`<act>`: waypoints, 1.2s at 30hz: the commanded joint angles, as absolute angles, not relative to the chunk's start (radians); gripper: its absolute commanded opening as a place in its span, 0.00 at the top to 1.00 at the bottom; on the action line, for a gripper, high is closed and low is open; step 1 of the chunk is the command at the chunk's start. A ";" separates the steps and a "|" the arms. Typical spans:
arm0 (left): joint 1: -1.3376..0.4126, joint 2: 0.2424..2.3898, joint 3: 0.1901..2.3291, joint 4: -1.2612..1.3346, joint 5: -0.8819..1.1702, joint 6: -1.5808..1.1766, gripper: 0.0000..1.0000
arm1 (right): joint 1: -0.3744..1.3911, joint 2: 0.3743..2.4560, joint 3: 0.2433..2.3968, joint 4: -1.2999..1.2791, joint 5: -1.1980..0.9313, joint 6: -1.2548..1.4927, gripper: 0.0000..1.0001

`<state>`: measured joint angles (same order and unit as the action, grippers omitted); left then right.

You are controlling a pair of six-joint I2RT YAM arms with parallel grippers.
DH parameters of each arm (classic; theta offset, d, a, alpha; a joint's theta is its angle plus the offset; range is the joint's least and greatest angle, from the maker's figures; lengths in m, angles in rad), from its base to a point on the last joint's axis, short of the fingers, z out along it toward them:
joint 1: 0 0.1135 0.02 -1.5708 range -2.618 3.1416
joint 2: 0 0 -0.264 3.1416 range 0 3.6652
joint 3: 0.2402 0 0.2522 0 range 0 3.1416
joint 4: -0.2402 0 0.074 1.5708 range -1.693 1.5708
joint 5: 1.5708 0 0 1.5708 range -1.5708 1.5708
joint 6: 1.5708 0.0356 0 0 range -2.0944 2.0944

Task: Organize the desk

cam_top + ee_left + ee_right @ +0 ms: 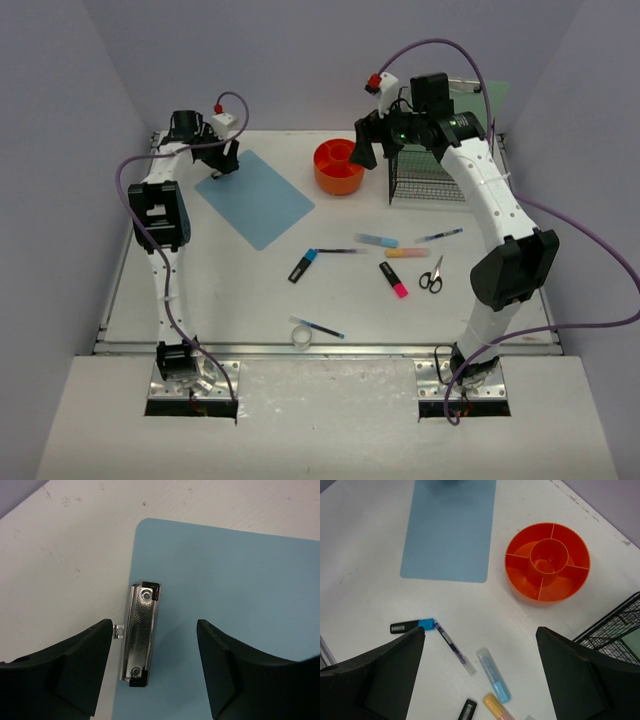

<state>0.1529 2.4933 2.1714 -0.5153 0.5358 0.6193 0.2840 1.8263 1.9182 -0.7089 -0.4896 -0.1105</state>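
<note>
The white desk (220,290) holds a light blue clipboard (258,198) at the back left. My left gripper (228,160) hangs open over the clipboard's top end. In the left wrist view the gripper (154,626) straddles the metal clip (142,632) without touching it. An orange round organizer (339,165) stands at the back centre. My right gripper (365,148) hovers open beside it, high above the desk. In the right wrist view this gripper (481,630) holds nothing, with the organizer (547,562) and clipboard (450,535) below.
A black wire rack (430,175) stands at the back right. Scattered mid-desk are a blue-capped highlighter (302,266), a pen (340,251), a light blue marker (376,240), a yellow marker (407,253), a pink highlighter (394,280) and scissors (432,275). Another pen (318,327) and a tape roll (301,337) lie near the front rail.
</note>
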 commanded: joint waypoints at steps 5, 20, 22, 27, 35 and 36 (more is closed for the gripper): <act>0.176 2.541 2.227 -0.499 0.555 0.638 0.34 | 0.287 1.782 1.922 -0.711 -0.499 -0.110 0.07; 0.193 2.603 2.259 -0.516 0.497 0.638 0.35 | 0.287 1.784 1.930 -0.729 -0.500 -0.109 0.07; 0.199 2.584 2.239 -0.492 0.511 0.613 0.33 | 0.287 1.784 1.928 -0.731 -0.500 -0.110 0.07; 0.204 2.509 2.170 -0.399 0.513 0.576 0.27 | 0.287 1.786 1.922 -0.736 -0.508 -0.110 0.07; 0.212 2.448 2.147 -0.303 0.517 0.516 0.24 | 0.287 1.778 1.907 -0.738 -0.508 -0.112 0.07; 0.213 2.447 2.149 -0.299 0.521 0.515 0.24 | 0.287 1.777 1.904 -0.738 -0.508 -0.113 0.07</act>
<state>0.1895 2.5504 2.1489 -0.3937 0.5116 0.5467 0.2840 1.8263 1.9107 -0.7460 -0.4911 -0.1089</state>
